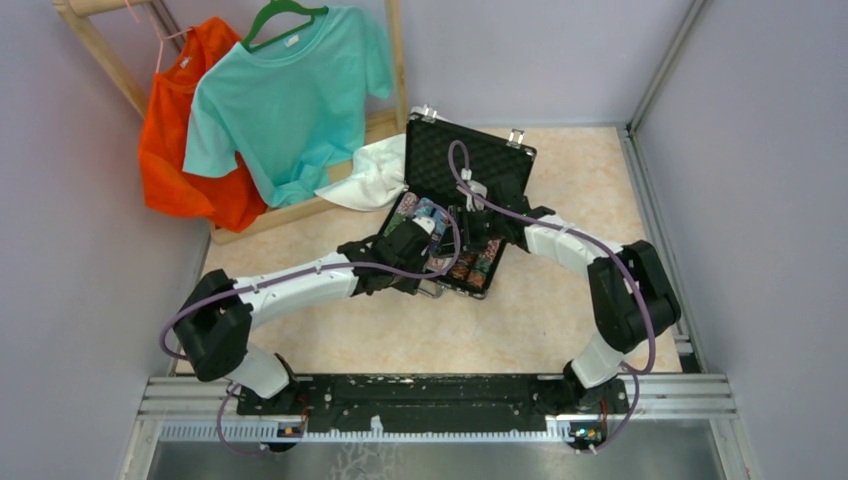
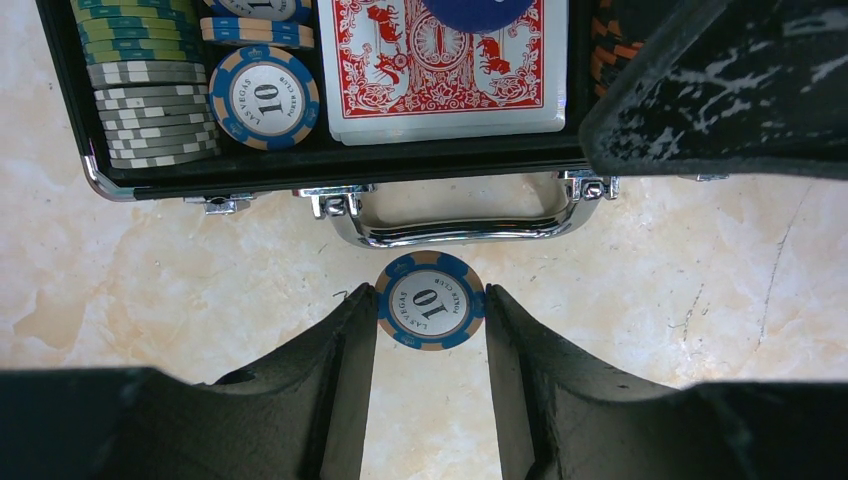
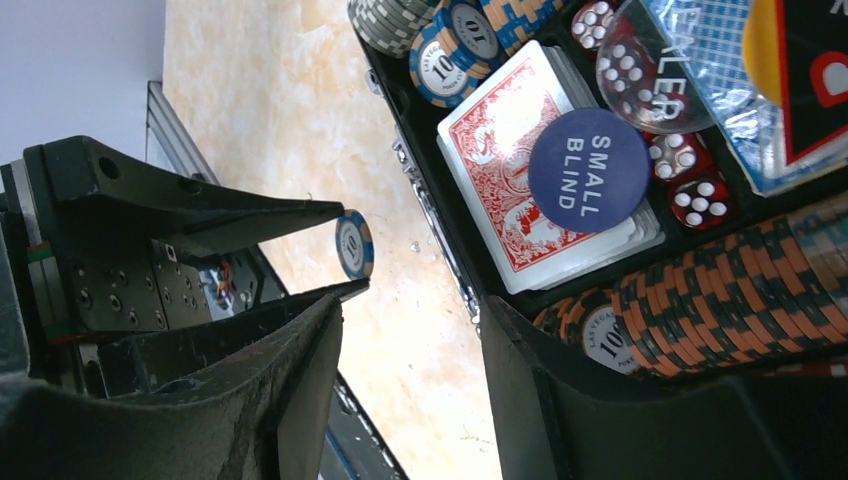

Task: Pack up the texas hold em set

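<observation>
Pinching blue 10 chip [image 2: 430,300] edge-to-edge in left fingers [image 2: 340,370], off surface [image 2: 200,280], just short of case [image 2: 450,162] handle [image 2: 450,235]. Holding nothing in right fingers [image 3: 290,390], spread wide, red deck [image 3: 500,180] just beyond. Likely light, stiff, slick: grip across rim.

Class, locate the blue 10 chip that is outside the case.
In the left wrist view, the blue 10 chip is pinched at the tips of the left gripper, outside the case, just in front of its chrome handle.
</observation>
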`<act>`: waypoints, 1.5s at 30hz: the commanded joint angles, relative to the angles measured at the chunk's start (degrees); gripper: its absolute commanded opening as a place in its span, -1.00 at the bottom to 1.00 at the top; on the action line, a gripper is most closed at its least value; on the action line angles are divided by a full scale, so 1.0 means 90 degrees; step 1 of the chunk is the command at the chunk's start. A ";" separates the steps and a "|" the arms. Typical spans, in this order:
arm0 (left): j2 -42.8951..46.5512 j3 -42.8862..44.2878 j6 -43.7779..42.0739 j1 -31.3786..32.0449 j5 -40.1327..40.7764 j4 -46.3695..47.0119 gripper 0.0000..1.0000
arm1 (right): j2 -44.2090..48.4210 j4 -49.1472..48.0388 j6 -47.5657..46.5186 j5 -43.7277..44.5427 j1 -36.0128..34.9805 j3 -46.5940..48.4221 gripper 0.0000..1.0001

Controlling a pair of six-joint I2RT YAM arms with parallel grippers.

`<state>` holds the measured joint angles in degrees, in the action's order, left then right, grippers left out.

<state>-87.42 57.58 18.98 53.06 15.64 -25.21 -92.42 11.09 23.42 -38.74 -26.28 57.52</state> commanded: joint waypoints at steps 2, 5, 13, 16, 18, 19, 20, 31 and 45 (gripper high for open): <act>0.0143 0.0250 -0.0185 0.0026 0.0025 0.0130 -0.02 | -0.0115 -0.0459 0.0138 -0.0236 -0.0159 0.0427 0.07; 0.0134 0.0277 -0.0203 0.0023 0.0001 0.0144 -0.01 | -0.0200 -0.0514 0.0220 -0.0245 -0.0234 0.0471 0.07; 0.0133 0.0347 -0.0268 0.0054 -0.0019 0.0165 -0.01 | -0.0678 -0.0621 0.0276 -0.0311 -0.0408 0.0613 0.07; 0.0121 0.0359 -0.0288 0.0053 -0.0018 0.0192 0.00 | -0.0750 -0.0631 0.0275 -0.0347 -0.0419 0.0649 0.07; 0.0116 0.0367 -0.0307 0.0058 -0.0038 0.0231 0.00 | -0.0818 -0.0657 0.0278 -0.0417 -0.0429 0.0677 0.07; 0.0109 0.0381 -0.0310 0.0054 -0.0047 0.0235 0.00 | -0.0853 -0.0658 0.0279 -0.0463 -0.0438 0.0698 0.07; 0.0104 0.0388 -0.0308 0.0064 -0.0057 0.0241 0.00 | -0.0889 -0.0665 0.0279 -0.0506 -0.0441 0.0715 0.07; 0.0041 0.0397 -0.0350 0.0067 -0.0087 0.0235 0.01 | -0.1091 -0.1011 0.0375 -0.0911 -0.0483 0.0781 0.05; 0.0068 0.0411 -0.0347 0.0072 -0.0131 0.0252 0.01 | -0.1404 -0.0888 -0.0075 -0.1443 -0.0517 0.0903 0.00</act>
<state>-87.42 59.70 16.73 53.39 15.03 -23.99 -104.68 4.27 25.36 -49.82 -30.26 62.39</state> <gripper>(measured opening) 0.504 0.503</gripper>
